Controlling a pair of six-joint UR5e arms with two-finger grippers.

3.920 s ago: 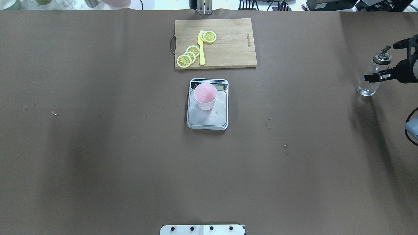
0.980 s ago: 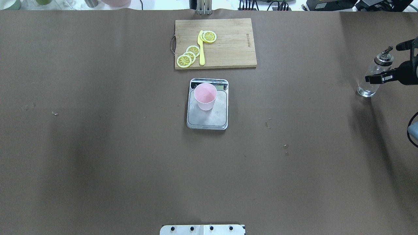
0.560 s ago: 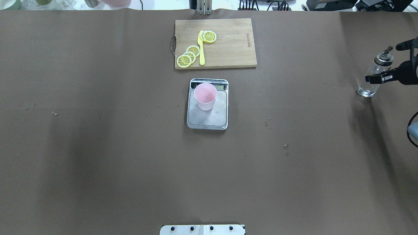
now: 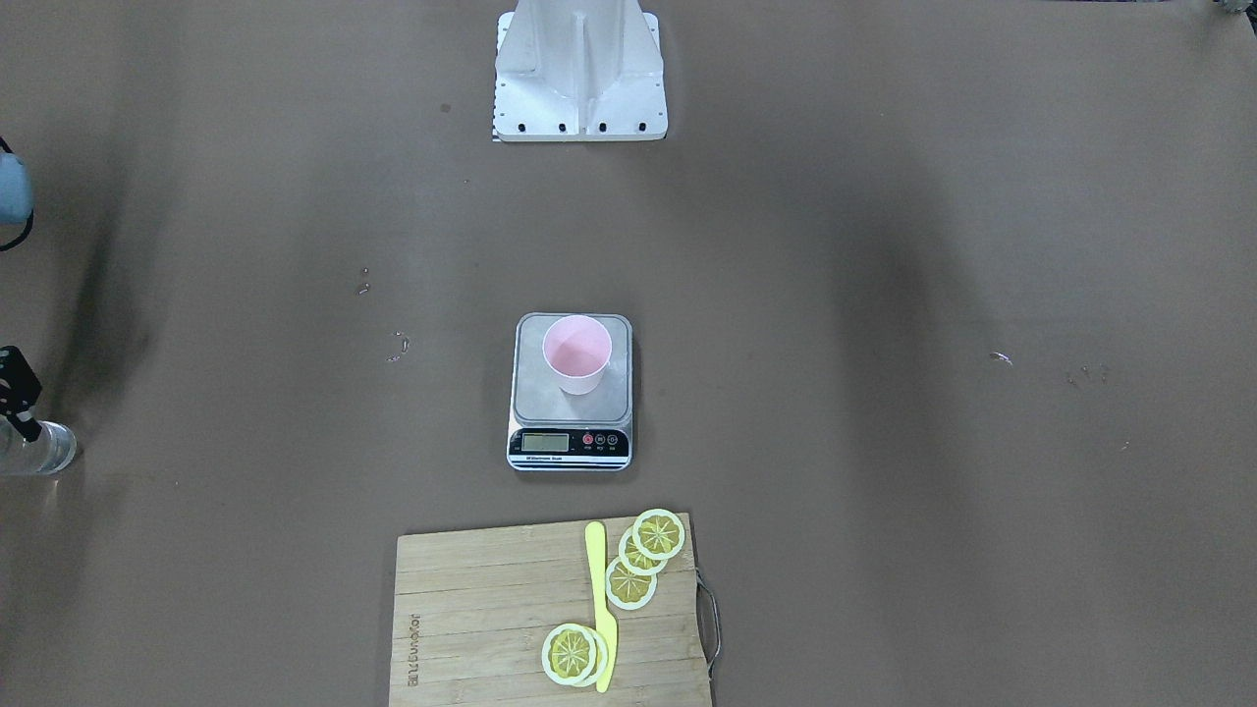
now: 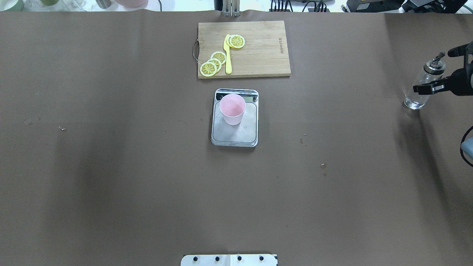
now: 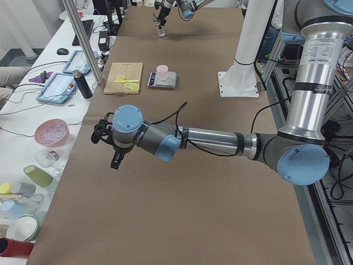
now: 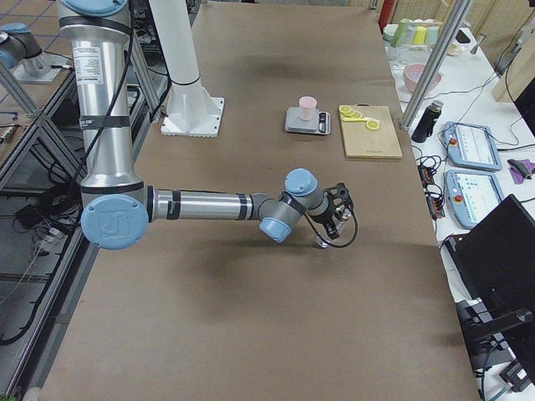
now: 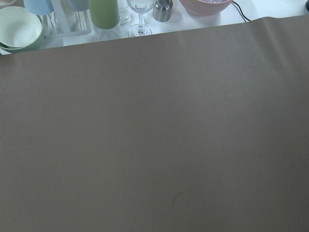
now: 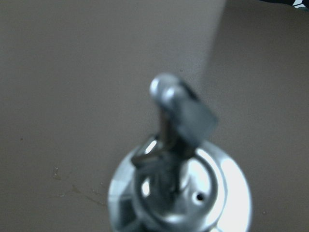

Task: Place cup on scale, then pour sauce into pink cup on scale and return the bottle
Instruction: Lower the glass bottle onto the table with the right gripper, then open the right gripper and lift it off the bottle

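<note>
Brown table cover [image 5: 111,177] is spread under everything. Pink cup [image 5: 232,109] is set upright on scale [image 5: 240,135], on its steel platform. Bottle [image 5: 413,100] is stood on the cover well apart from scale, on robot's right. Right gripper [image 5: 433,71] is spread wide w/ bottle between; contact can't be told. Left gripper [image 6: 107,148] is seen well off scale's opposite side, spread wide. Cutting board [image 5: 258,55] is laid just beyond scale.

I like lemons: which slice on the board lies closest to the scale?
The end slice of the overlapping row of three, by the board's edge facing the scale.
</note>
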